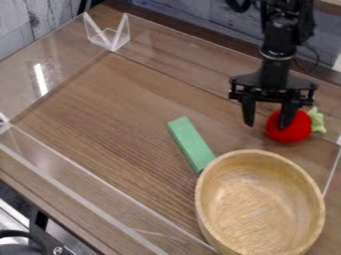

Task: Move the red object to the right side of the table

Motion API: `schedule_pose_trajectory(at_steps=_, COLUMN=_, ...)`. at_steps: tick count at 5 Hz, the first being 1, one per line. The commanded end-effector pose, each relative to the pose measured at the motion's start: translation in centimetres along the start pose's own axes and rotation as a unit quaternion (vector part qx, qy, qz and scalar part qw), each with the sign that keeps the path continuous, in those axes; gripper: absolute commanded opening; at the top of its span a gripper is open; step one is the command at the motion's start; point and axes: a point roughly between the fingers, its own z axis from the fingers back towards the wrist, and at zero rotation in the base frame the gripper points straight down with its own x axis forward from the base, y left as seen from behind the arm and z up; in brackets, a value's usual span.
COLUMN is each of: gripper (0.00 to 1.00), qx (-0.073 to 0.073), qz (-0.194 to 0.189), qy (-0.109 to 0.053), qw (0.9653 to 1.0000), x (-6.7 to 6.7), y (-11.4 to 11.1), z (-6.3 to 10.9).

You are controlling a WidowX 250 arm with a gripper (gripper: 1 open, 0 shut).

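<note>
Release step: gripper [272, 108] w/ fingers spread, next to red object [288, 124], which sits on table [107, 110] at right of frame, just above wooden bowl [261, 207]. Placement looks done; next calls for lifting straight up, clear. Acrylic wall [333, 149] close right; open room lies left, past green block [189, 143].

The table [107, 110] — wood-grain, walled in clear acrylic — is carrying a green block [190, 143], a wooden bowl [261, 204] and the red object [289, 123], apparently resting near the right wall.
</note>
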Motion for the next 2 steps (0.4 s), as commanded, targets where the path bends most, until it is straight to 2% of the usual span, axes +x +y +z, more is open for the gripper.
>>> schedule_pose_trajectory(at_steps=1, gripper=1.00, qx=-0.036, qz=0.019, qy=-0.046, qw=0.9981, x=0.5, y=0.6, z=4.7)
schedule_pose_trajectory(at_steps=2, gripper=1.00, qx=-0.051, qz=0.058, qy=-0.072, qw=0.9944, x=0.6, y=1.4, z=7.1)
